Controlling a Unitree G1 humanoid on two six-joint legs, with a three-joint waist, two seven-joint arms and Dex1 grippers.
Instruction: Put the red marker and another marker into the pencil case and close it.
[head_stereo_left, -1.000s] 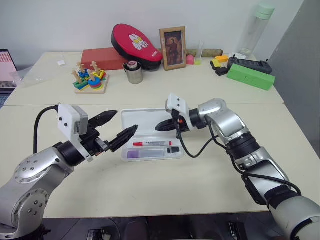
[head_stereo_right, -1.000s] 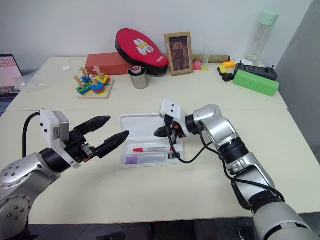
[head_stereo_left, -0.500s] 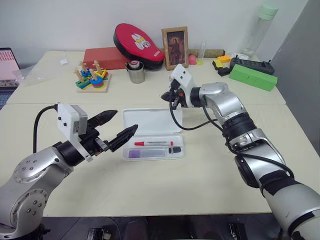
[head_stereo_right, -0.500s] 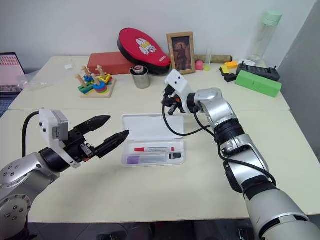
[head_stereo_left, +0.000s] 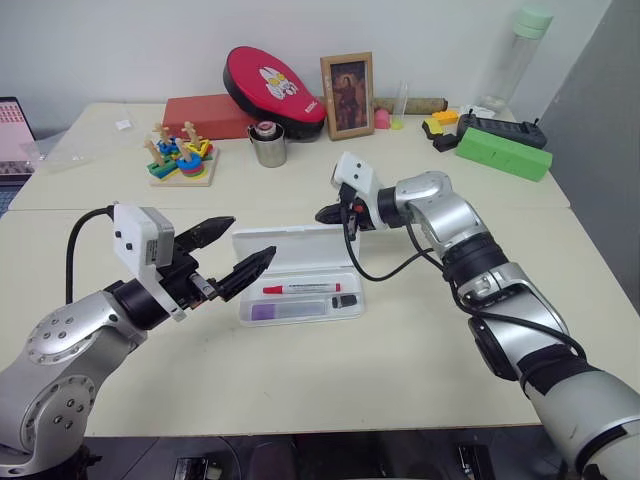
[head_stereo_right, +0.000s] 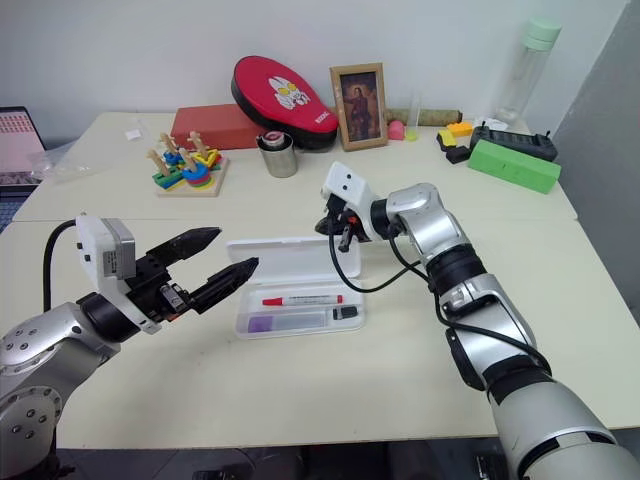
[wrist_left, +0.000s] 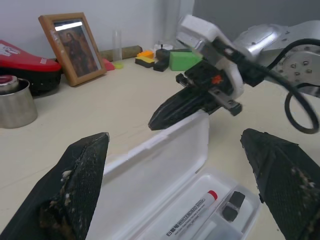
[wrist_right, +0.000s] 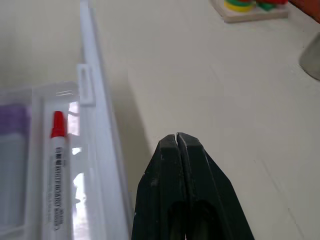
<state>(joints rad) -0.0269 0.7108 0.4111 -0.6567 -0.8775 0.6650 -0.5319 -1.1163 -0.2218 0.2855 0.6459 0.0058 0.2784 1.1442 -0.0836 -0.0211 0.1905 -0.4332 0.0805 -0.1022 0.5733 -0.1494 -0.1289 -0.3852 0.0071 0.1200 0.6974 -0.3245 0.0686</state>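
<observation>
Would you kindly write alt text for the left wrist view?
The right gripper, fingers shut, touches the top edge of the pencil case lid, which stands half raised. The red marker lies in the tray, and the left gripper's open fingers frame the scene. A framed picture stands on the table behind.

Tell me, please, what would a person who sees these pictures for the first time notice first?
Probably the white pencil case at the middle of the near table, its lid half raised, with the red marker and a purple-capped marker lying in its tray. The shut right gripper sits just behind the lid's top edge, and the open left gripper hovers beside the case. A red oval pouch stands out at the back.
</observation>
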